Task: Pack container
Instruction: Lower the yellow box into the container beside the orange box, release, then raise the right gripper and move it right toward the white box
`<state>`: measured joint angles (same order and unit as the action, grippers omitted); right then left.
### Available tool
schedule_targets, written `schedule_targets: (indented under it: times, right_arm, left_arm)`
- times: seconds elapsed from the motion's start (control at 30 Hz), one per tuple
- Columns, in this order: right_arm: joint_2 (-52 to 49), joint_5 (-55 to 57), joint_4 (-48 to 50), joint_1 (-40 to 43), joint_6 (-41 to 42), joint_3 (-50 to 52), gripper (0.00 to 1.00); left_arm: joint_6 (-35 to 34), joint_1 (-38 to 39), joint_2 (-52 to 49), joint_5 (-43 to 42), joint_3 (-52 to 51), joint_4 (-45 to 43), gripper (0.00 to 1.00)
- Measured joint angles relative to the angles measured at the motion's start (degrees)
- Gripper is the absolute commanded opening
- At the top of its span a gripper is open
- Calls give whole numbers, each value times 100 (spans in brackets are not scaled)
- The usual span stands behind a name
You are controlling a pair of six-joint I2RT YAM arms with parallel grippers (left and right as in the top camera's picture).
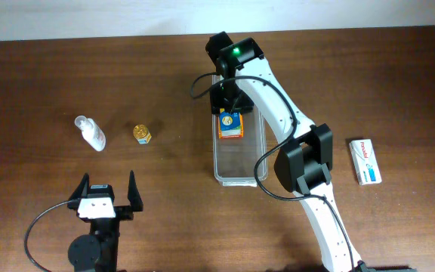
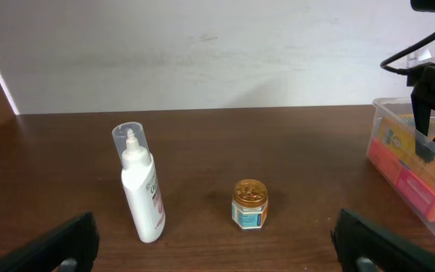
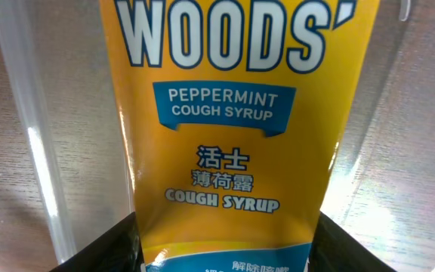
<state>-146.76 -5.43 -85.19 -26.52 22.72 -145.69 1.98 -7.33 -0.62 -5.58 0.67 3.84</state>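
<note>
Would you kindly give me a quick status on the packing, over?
Left gripper open, clear of things. Right gripper astride cough syrup box inside container, grip unclear. Bottle, jar, white box outside; nothing in the way.

cough syrup box sits in the container under the right tool; spray bottle and jar lie ahead of the left tool

The right arm has white shells, black joints, a small green light and a looping black cable. The left hand has a white body and 2 black fingers.
</note>
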Motion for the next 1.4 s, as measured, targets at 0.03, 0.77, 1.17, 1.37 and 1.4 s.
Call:
schedule_targets:
  times: [0.03, 0.77, 1.17, 1.37, 1.4]
  right_arm:
    - [0, 0, -2, 0, 0, -2, 60]
    - [0, -634, -24, 221, 0, -378, 60]
    - [0, -1078, -44, 378, 0, -769, 61]
    - [2, -992, -428, 588, -48, -1633, 62]
    - [0, -872, -601, 649, -48, -1827, 62]
  left_arm:
    - [0, 0, 0, 0, 0, 0, 99]
    - [0, 0, 0, 0, 0, 0, 99]
    - [0, 0, 0, 0, 0, 0, 100]
    - [0, 0, 0, 0, 0, 0, 99]
    - [0, 0, 0, 0, 0, 0, 100]
